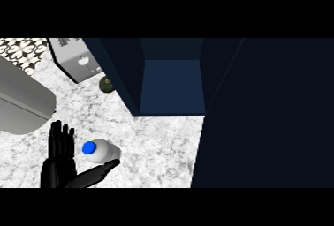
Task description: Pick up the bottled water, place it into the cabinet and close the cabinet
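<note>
In the head view one black robot hand (62, 156) comes up from the lower left edge, and from its place at the left it reads as the robot's left one; its fingers (62, 137) stand straight and spread, pointing up the view, while the thumb (101, 170) stretches out to the right beneath the bottled water (103, 150). The bottle, pale with a blue cap (89, 148), stands on the white marbled counter (160, 145) in the gap between the straight fingers and the thumb, just beside both; whether either touches it cannot be told, and nothing is curled round it. The dark blue cabinet (171, 84) stands open up and to the right of the bottle, its door (267, 114) swung out across the right side of the view. At the upper left sit a grey appliance (75, 59), a small dark round object (106, 84) beside the cabinet's left wall, and a large grey curved body (23, 101) at the left edge. The right robot hand does not show
</note>
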Controlling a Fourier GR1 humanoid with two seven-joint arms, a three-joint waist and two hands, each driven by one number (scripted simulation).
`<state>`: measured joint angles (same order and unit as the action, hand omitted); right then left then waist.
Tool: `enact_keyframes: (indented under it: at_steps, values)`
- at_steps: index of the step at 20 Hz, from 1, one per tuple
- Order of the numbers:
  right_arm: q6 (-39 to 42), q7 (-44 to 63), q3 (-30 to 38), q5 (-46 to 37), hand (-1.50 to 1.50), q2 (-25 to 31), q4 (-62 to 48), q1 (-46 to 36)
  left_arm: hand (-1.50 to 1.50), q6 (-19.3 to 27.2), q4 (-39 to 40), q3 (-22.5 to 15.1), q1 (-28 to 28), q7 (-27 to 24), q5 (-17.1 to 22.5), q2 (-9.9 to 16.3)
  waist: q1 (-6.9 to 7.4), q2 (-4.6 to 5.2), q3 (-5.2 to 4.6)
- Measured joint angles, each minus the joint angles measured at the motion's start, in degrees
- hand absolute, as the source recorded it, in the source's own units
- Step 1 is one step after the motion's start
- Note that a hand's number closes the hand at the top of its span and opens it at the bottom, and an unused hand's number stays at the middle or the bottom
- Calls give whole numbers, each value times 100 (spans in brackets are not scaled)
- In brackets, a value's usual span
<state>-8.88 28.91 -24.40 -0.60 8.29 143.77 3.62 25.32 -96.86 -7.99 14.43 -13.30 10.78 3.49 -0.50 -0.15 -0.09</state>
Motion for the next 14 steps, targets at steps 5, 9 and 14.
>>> enact_keyframes:
  at_steps: [5,9,14]
  values:
    - [-100,71,-86,-31,-150,47,-8,-114,-150,-278,856,207,-20,-717,177,-168,3,0,0]
    - [-236,196,-156,-63,-150,46,-15,-272,-150,-496,1488,430,-120,-1186,312,-224,6,0,1]
    - [-346,370,-244,-96,-150,89,-15,-406,-150,-791,2284,675,-296,-1724,473,-267,-1,0,1]
